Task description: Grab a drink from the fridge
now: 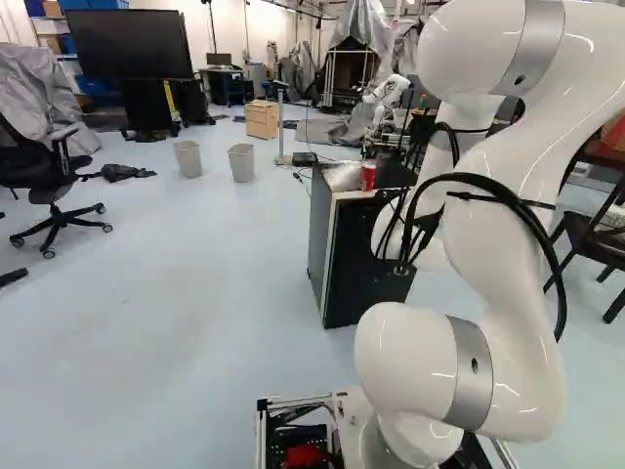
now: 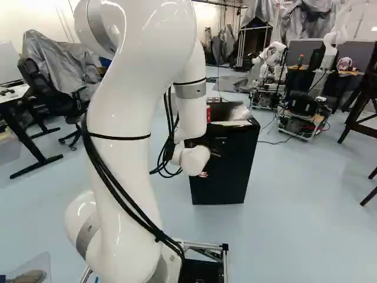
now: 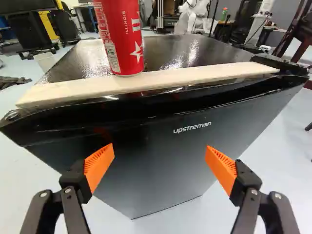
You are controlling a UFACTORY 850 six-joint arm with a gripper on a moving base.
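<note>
the black fridge (image 3: pixel 156 161) stands on the pale blue floor (image 2: pixel 306 200). on its glossy top, a pale strip (image 3: pixel 195 75) runs along the front edge, beside an upright red can (image 3: pixel 119 39).

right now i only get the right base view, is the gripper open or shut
Observer: Open. The wrist view shows the orange pads of the gripper wide apart, nothing gripped.
Operator: ok what's out to grab, it's half hidden here
Observer: A red can, upright by the pale strip on top of the fridge.
Operator: anything off to the left
Observer: Two bins, left of the fridge in the left base view.
</note>
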